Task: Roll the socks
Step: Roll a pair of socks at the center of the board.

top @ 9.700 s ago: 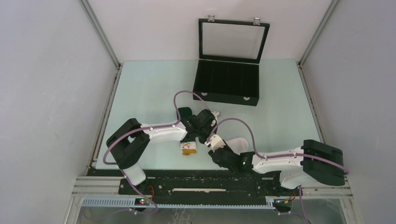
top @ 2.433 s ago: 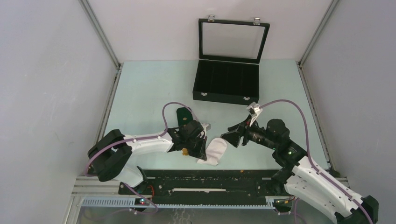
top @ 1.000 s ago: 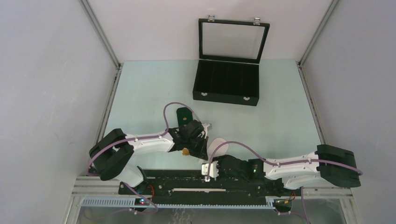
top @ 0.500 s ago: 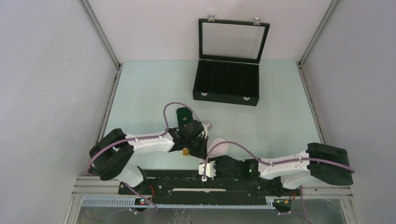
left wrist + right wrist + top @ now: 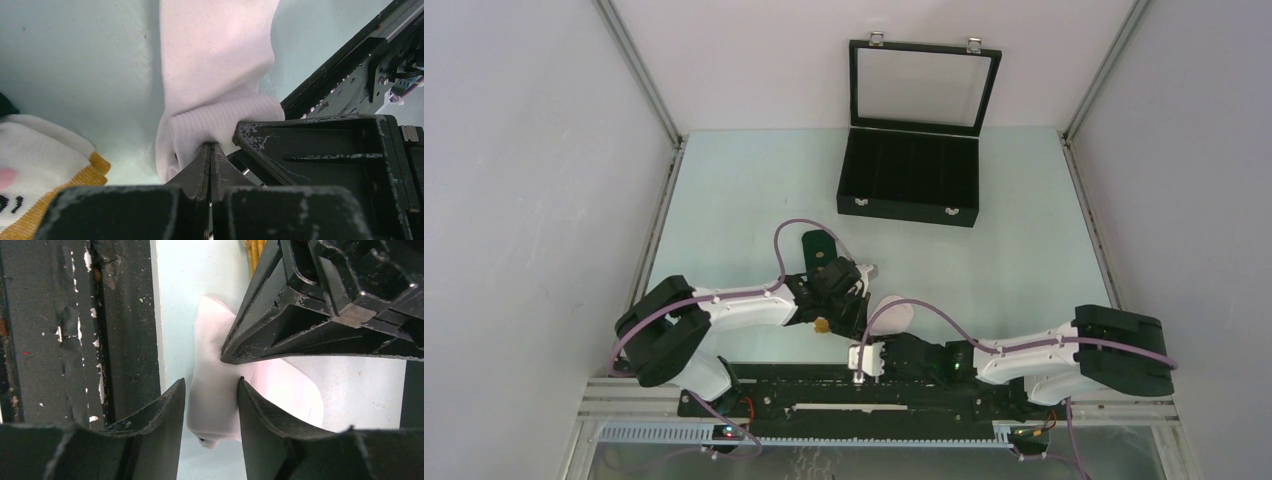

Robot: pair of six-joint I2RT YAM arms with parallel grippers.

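The white sock (image 5: pixel 896 310) lies near the table's front edge, its near end folded into a small roll. My left gripper (image 5: pixel 852 312) is shut on that roll; in the left wrist view the closed jaws (image 5: pixel 210 148) pinch the ribbed fold of the white sock (image 5: pixel 215 70). My right gripper (image 5: pixel 862 358) comes in from the front rail. In the right wrist view it (image 5: pixel 210 405) is open, its fingers on either side of the rolled end (image 5: pixel 215 390). The dark green sock (image 5: pixel 819 244) lies under the left arm; its white-orange end (image 5: pixel 35 165) shows beside the roll.
An open black case (image 5: pixel 909 185) with a glass lid stands at the back. The black front rail (image 5: pixel 824 385) runs right beside both grippers and shows in the right wrist view (image 5: pixel 50 315). The left gripper's body (image 5: pixel 325 315) sits just above my right fingers.
The right arm swung down from the right side to the front edge and slid its gripper left up to the sock's rolled end. The left gripper has kept its hold and place.
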